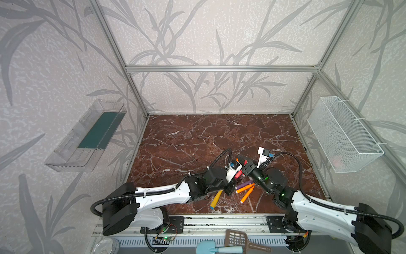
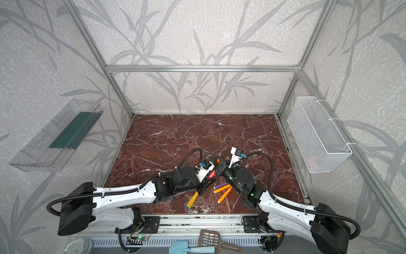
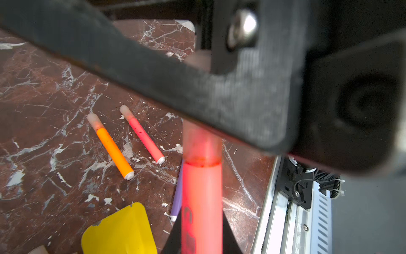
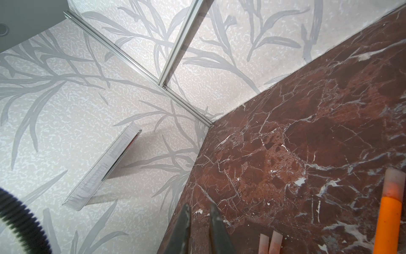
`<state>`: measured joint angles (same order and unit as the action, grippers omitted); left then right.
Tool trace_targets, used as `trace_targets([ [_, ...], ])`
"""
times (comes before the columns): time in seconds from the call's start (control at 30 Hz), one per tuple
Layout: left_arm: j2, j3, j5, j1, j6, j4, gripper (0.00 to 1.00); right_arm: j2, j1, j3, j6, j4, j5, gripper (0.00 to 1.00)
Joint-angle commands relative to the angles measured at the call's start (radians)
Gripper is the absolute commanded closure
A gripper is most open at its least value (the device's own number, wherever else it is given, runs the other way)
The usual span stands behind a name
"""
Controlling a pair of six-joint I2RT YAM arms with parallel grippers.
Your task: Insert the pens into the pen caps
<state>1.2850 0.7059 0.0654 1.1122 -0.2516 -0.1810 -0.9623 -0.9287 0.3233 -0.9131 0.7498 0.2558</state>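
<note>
My left gripper point(image 3: 201, 238) is shut on a red-pink pen point(image 3: 201, 198), which wears a translucent pen cap point(image 3: 202, 143) on its far end. The dark body of my right gripper point(image 3: 241, 99) crosses in front of that cap. In the right wrist view the right gripper point(image 4: 198, 207) is nearly shut. In both top views the two grippers meet mid-table, with the held pen point(image 1: 237, 174) point(image 2: 212, 174) showing. A capped orange pen point(image 3: 112, 146) and a capped red-pink pen point(image 3: 142, 134) lie on the table. Their caps point(image 4: 270, 242) show beside the right gripper.
A purple pen point(image 1: 244, 184) and two orange pens point(image 1: 245, 188) point(image 1: 247, 195) lie near the front of the brown marble table point(image 1: 197, 143). The yellow toy shovel point(image 1: 216, 199) lies under the left arm. A wire basket point(image 1: 342, 134) hangs on the right wall and a clear bin point(image 1: 87, 136) on the left.
</note>
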Motion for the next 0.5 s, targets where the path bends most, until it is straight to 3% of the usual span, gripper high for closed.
trace_targets([
  [0.0,-0.021,0.113,-0.240,-0.036,0.056,-0.139,1.00,-0.062,-0.089,0.023,-0.007,-0.205,-0.095,1.00],
  [0.07,0.000,0.120,-0.326,-0.034,0.094,-0.156,1.00,-0.105,-0.123,0.030,-0.071,-0.194,-0.117,1.00],
  [0.27,0.003,0.111,-0.360,-0.037,0.102,-0.206,1.00,-0.196,-0.138,0.032,-0.131,-0.129,-0.132,1.00],
  [0.33,-0.018,0.105,-0.327,-0.055,0.080,-0.196,1.00,-0.206,-0.144,0.018,-0.098,-0.079,-0.128,1.00],
  [0.47,-0.073,0.088,-0.122,-0.143,-0.007,-0.175,1.00,-0.228,-0.173,-0.040,0.030,0.162,-0.140,1.00],
])
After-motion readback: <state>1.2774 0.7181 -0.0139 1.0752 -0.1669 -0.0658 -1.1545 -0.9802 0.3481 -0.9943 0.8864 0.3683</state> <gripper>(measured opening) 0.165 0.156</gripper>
